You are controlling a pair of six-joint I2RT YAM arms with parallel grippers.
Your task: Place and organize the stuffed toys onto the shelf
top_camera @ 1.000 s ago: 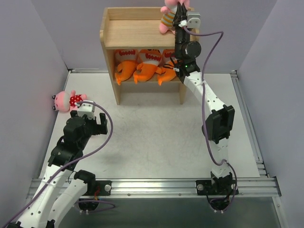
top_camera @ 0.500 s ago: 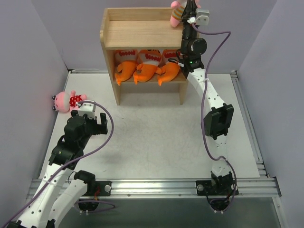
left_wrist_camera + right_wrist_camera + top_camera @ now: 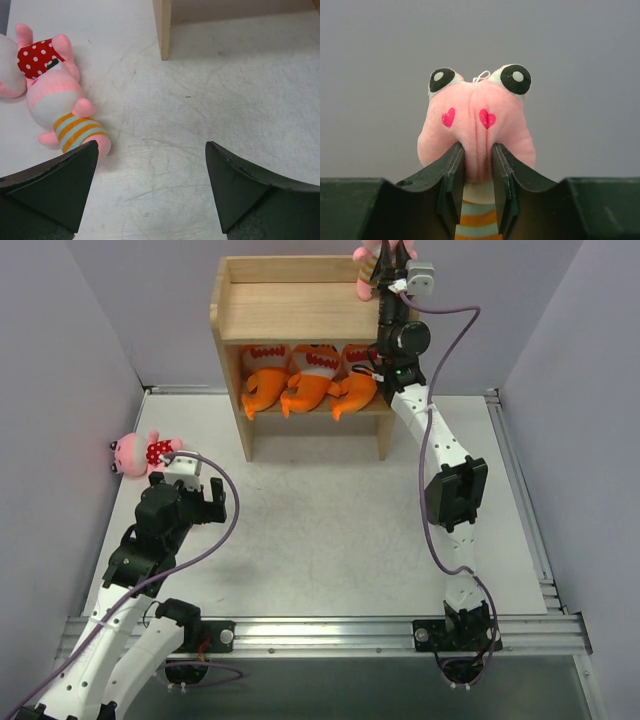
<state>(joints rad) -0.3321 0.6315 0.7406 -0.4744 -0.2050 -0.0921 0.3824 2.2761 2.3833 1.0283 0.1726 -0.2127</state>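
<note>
The wooden shelf [image 3: 290,310] stands at the back of the table. Three orange fish toys [image 3: 308,380] sit side by side on its middle tier. My right gripper [image 3: 385,270] is over the back right corner of the top tier, shut on a pink striped doll [image 3: 366,256]. In the right wrist view the fingers [image 3: 454,165] pinch the doll's [image 3: 477,120] face. My left gripper [image 3: 151,145] hangs open over bare table. Just left of it lie a striped doll [image 3: 65,115] and a red polka-dot doll [image 3: 37,57], the latter also in the top view [image 3: 140,452].
A shelf leg [image 3: 162,30] stands ahead of the left gripper. Purple-grey walls close in the table on the left, right and back. A metal rail [image 3: 320,630] carries both arm bases at the near edge.
The right arm has carried the striped doll further back and right. The left arm has not moved.
</note>
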